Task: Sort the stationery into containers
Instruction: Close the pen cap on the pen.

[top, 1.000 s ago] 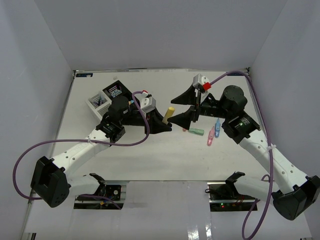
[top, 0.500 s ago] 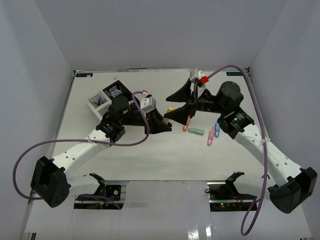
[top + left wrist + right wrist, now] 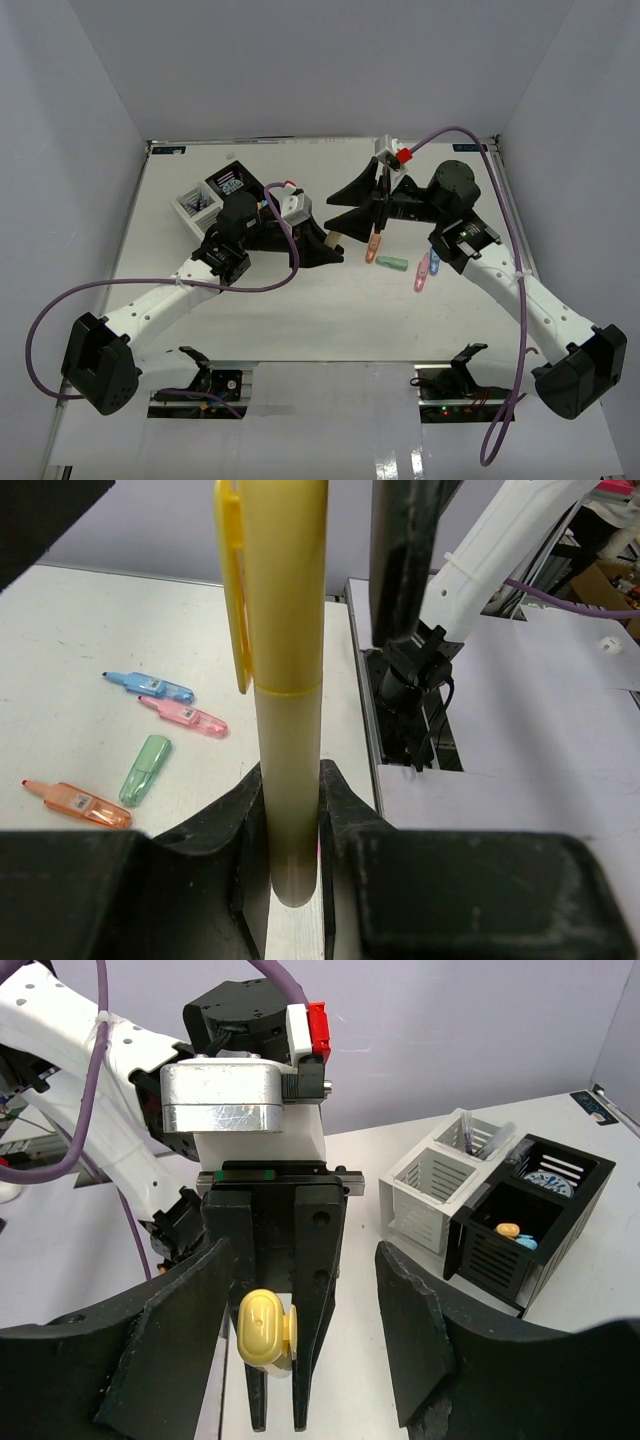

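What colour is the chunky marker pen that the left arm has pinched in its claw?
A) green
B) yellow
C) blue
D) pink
B: the left gripper is clamped on the yellow highlighter, while the pink highlighter, green highlighter and blue highlighter lie loose on the table.

Yellow highlighter (image 3: 285,680) clamped in the left claw (image 3: 292,815), capped end pointed outward, orange highlighter (image 3: 78,803), green highlighter (image 3: 146,770), pink highlighter (image 3: 190,717) and blue highlighter (image 3: 150,687) laid flat on the desk (image 3: 60,630), black compartments (image 3: 500,1265) and white compartments (image 3: 415,1215) joined in a cluster
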